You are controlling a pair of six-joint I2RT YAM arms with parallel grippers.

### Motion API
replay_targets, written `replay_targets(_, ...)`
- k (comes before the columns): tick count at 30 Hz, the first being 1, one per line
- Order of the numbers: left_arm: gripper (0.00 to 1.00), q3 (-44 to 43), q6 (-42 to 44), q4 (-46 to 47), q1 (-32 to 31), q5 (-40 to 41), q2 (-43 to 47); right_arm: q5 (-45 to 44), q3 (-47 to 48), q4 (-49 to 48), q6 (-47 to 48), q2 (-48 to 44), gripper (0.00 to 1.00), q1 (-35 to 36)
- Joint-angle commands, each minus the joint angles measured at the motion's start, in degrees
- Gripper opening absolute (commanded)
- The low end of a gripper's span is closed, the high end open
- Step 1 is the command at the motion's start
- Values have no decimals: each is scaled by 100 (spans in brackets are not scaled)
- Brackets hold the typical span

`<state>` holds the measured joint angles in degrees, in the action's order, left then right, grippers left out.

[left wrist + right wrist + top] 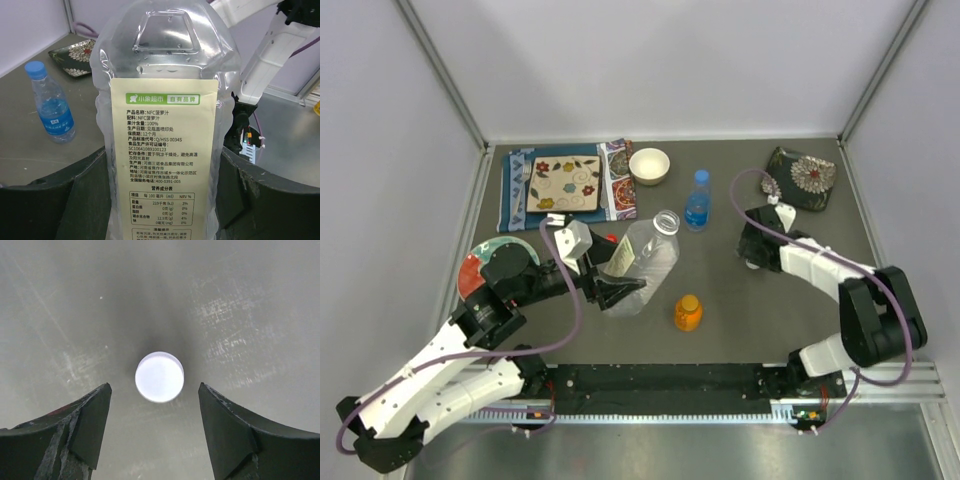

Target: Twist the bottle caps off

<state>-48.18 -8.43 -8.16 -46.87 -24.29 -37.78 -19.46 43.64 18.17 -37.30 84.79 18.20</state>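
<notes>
Fingers of the left gripper are clamped on the wide clear bottle, which bears no cap, and to the right of this bottle the right gripper stands spread above the white cap, which may roll away if one finger pushes it.

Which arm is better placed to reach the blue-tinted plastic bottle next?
Right. The right hand hangs open nearer the blue-tinted bottle; the left hand grips the wide clear plastic bottle.
</notes>
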Motion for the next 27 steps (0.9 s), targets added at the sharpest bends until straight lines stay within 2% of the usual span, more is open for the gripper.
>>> replay_targets(1,20,20,122,412,20,109,-71,92,539,546,-84,-1051,73,-53)
replay_targets(6,21,-77,122,482,11,65,-326,48,1741,1511,73,-2334,76,-44)
replay_targets(9,21,-130,78,596,11,13,-484,424,2034,1357,179,-3230,76,-27)
replay_targets(11,21,-182,61,649,20,-22,-624,1520,1982,690,389,-3608,77,-35)
replay_targets(12,21,-209,43,667,12,-49,-678,2560,1930,444,494,-3889,78,-35)
replay_targets(14,21,-270,25,737,3,-93,-835,3515,1982,64,452,-3953,81,-35)
replay_targets(15,22,-297,25,746,3,-163,-897,4337,2139,20,399,-3910,82,-35)
replay_targets(18,22,-472,43,746,3,-390,-1187,5230,2280,-269,109,-3883,85,52)
replay_targets(21,22,-631,-27,746,-15,-532,-1451,5339,2342,-411,47,-3962,89,315)
replay_targets(23,22,-675,-80,764,-41,-550,-1557,5278,2412,-298,170,-3901,95,648)
replay_targets(27,22,-762,-98,772,-138,-533,-1680,5031,2404,-130,346,-3795,97,1027)
